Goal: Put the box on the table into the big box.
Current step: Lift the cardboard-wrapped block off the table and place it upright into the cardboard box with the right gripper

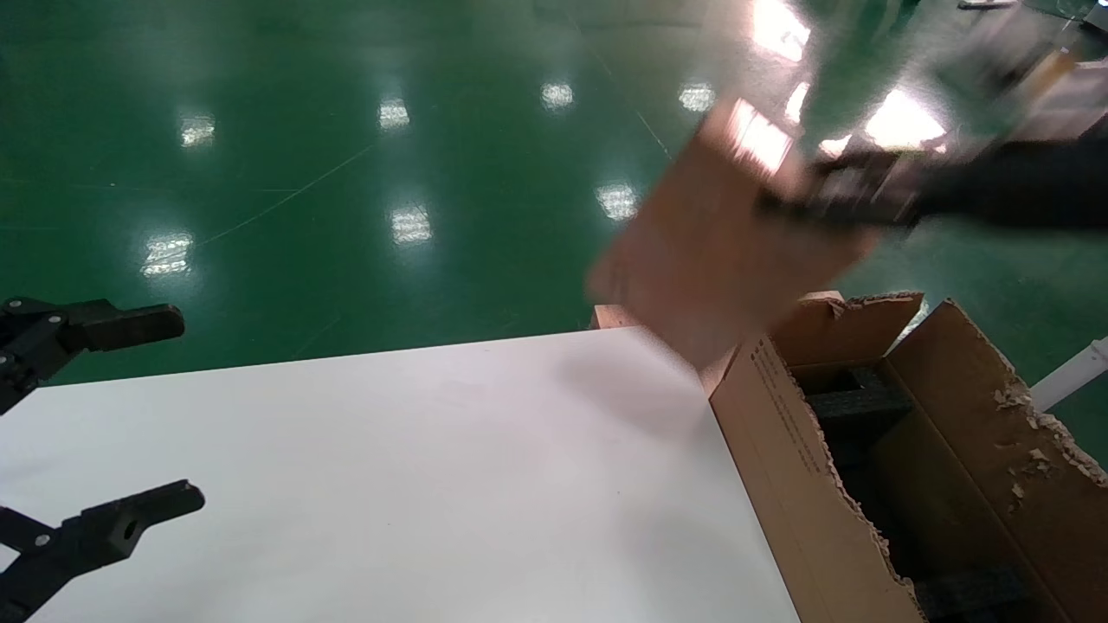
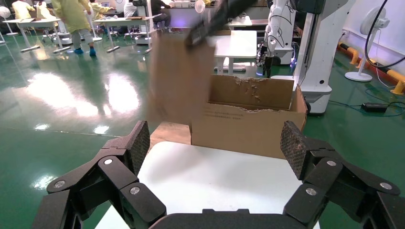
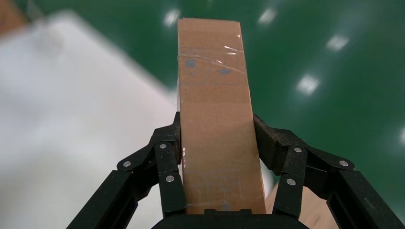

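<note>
The left gripper [image 1: 138, 415] hung idle over the near left edge of the table [image 1: 415, 484], its fingers [image 2: 136, 143] spread wide with nothing between them; the box [image 1: 718, 234] was held aloft, tilted, above the table's far corner beside the big box [image 1: 796, 467]; the right gripper [image 3: 217, 143] was clamped on the box's two sides.

the box [image 1: 718, 251] in the air — above the table's [image 1: 415, 484] far right corner, the big box [image 1: 805, 484] right of the table
</note>
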Motion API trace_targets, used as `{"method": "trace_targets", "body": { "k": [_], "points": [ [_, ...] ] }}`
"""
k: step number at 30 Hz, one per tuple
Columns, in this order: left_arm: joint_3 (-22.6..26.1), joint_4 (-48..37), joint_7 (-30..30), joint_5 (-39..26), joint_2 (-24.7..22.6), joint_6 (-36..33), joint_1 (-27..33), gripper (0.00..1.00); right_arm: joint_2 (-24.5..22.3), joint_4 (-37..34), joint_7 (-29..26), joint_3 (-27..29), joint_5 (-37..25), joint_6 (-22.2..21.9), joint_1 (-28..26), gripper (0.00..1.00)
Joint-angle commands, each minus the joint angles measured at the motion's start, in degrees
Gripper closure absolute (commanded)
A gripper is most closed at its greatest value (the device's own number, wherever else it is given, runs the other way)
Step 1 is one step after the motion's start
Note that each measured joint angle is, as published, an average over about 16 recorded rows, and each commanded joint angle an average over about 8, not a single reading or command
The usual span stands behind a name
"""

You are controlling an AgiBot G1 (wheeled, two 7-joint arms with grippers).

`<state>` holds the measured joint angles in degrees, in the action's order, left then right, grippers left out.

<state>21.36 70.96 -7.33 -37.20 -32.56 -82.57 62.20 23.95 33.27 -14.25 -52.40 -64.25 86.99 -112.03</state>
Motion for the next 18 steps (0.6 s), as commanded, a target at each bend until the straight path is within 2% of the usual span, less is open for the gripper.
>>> {"method": "trace_targets", "body": {
  "k": [1, 5, 9, 14, 18],
  "points": [
    [0.00, 0.00, 0.00, 0.00, 0.00, 0.00, 0.00, 0.00, -1.67, 1.30, -6.27, 0.84, 0.02, -0.15, -4.36, 1.00],
    [0.00, 0.00, 0.00, 0.00, 0.00, 0.00, 0.00, 0.00, -5.08, 7.19, -12.23, 1.45, -5.38, -2.28, -11.65, 1.00],
    [0.00, 0.00, 0.00, 0.00, 0.00, 0.00, 0.00, 0.00, -9.57, 12.74, -16.83, 1.39, -12.05, -3.79, -16.04, 1.00],
    [0.00, 0.00, 0.00, 0.00, 0.00, 0.00, 0.00, 0.00, -16.80, 18.89, -24.18, 0.46, -19.31, -4.51, -17.41, 1.00],
    [0.00, 0.00, 0.00, 0.00, 0.00, 0.00, 0.00, 0.00, -22.28, 23.33, -30.58, -1.17, -22.08, -5.71, -15.94, 1.00]
  ]
}}
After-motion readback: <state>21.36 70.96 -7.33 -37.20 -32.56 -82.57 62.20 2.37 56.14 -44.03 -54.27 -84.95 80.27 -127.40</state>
